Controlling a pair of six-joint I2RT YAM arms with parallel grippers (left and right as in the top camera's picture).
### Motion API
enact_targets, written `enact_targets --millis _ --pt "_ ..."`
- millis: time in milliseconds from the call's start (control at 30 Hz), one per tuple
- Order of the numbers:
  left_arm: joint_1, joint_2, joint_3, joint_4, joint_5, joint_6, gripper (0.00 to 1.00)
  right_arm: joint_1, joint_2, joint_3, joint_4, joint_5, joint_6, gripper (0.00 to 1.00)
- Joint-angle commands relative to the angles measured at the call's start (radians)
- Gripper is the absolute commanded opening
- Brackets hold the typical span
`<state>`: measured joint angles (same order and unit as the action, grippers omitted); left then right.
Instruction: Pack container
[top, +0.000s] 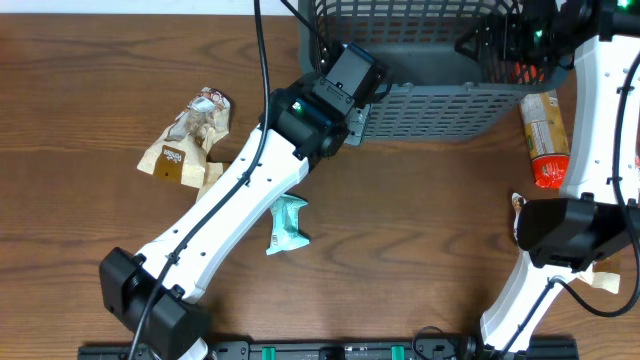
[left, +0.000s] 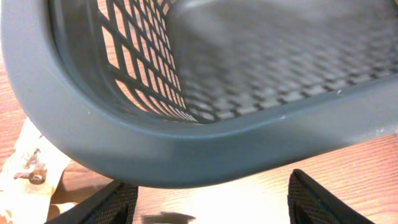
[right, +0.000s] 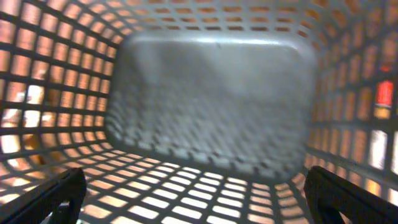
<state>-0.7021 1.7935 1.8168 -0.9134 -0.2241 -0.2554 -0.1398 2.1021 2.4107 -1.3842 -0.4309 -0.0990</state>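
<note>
Overhead only: teal packet (top: 288, 225); wrist views: container (left: 155, 149) interior, left tool (left: 214, 205) and right tool (right: 202, 202) both apart.

We are looking down on a brown wood-grain table (top: 420, 220) that is filling the overhead frame. At centre left a crumpled brown-and-white foil snack packet (top: 190, 140) is lying flat. A small teal plastic packet (top: 288, 225) is resting just below centre. At upper right a yellow-and-red oblong packet (top: 545, 140) is lying lengthwise, and a tan packet (top: 606, 281) is peeking out at lower right.
</note>
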Motion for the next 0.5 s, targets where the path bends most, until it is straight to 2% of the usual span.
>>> enact_targets --millis 0,200,333,433,467 --pt "-0.008 0.007 0.005 -0.01 -0.012 0.038 0.71 0.004 0.002 0.054 0.004 -0.12 -0.015 0.99" --pt "-0.037 -0.049 0.005 -0.026 -0.012 0.038 0.79 0.004 0.002 0.19 -0.026 -0.183 -0.012 0.99" --pt "-0.041 -0.138 0.005 -0.049 -0.014 0.038 0.81 -0.008 -0.005 0.351 -0.066 -0.144 0.024 0.99" --pt "-0.041 -0.22 0.005 -0.092 -0.067 0.037 0.83 -0.035 -0.026 0.459 -0.105 -0.095 0.053 0.99" --pt "-0.041 -0.259 0.005 -0.117 -0.095 0.037 0.87 -0.052 -0.039 0.497 -0.126 -0.056 0.061 0.99"
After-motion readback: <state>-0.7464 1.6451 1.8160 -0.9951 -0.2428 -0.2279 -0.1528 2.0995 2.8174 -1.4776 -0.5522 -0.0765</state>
